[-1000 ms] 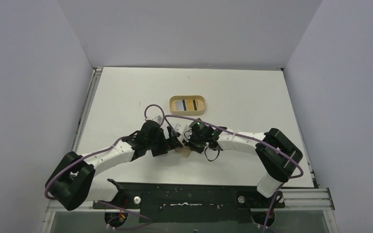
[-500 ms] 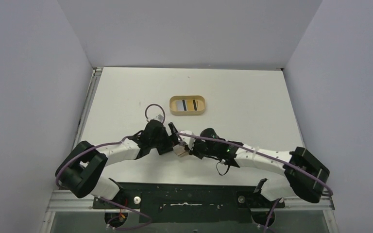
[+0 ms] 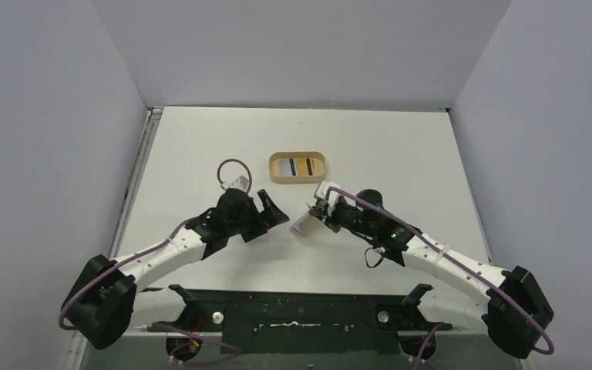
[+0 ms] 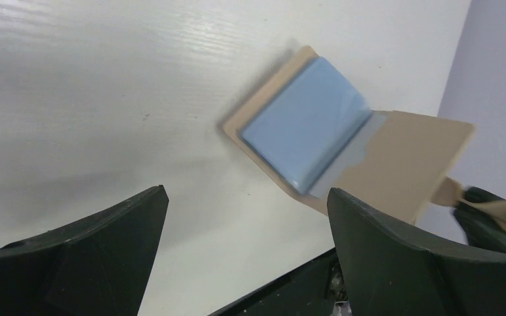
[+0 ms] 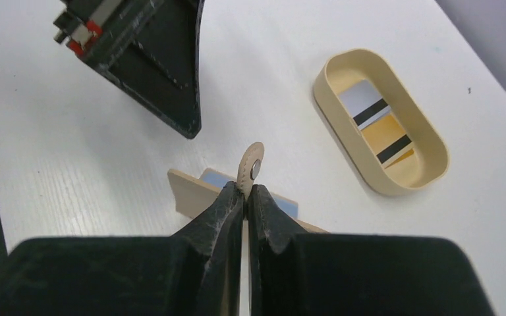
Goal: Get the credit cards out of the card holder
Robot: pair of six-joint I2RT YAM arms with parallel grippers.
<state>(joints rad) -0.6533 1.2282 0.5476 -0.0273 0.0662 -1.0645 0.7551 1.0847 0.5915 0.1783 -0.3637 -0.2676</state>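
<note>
A tray (image 3: 297, 181) at 12 o'clock holds two striped cards (image 5: 379, 128). The open holder (image 4: 402, 161) holds a blue card (image 4: 306, 122), its tab (image 5: 255, 164) pinched by the right gripper (image 5: 246, 197). The left gripper (image 4: 247, 192), jaws spread, sits at its 9 o'clock.

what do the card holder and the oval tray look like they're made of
Card holder: matte tan, leather-like or faux leather, with a shiny metal-looking snap on its tab. Oval tray: smooth cream, probably plastic; even, seamless rim.
</note>
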